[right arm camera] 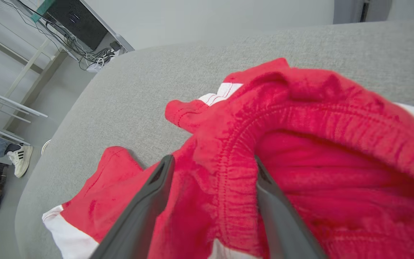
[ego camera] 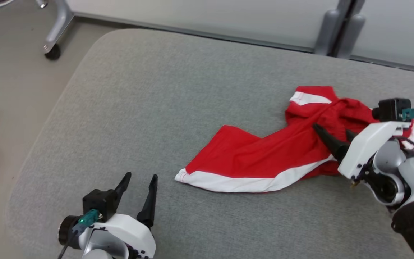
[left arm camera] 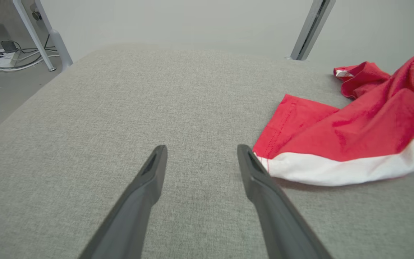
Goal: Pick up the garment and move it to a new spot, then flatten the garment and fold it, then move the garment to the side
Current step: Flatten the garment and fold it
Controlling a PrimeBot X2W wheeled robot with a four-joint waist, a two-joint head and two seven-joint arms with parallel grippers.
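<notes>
Broadly, the grey padded table [ego camera: 120, 108] carries everything, and the red shorts [ego camera: 264, 154] lie crumpled on it, stretched from the right tool [ego camera: 331, 128] out toward the left tool [ego camera: 141, 175]. The right tool is open. Its two fingers stand wide, one on each side of the gathered waistband [right arm camera: 235, 158], with cloth bunched between them but not pinched. The left tool is open too and holds nothing. It hangs low over bare table, with the white hem [left arm camera: 336, 169] just beside its right finger. The shorts look moved but not flattened: one leg is twisted under the other and the waistband end is heaped up. The main risk, as I judge it, is a bad grip. If the right tool closes where it is, it could take several layers of the elastic at once, and the folds would then be dragged along rather than spread out. A finger tip could also snag inside the waist opening and lift the whole heap. If the left tool reaches for the hem too low, it may push the thin cloth ahead of it and wrinkle it further.
</notes>
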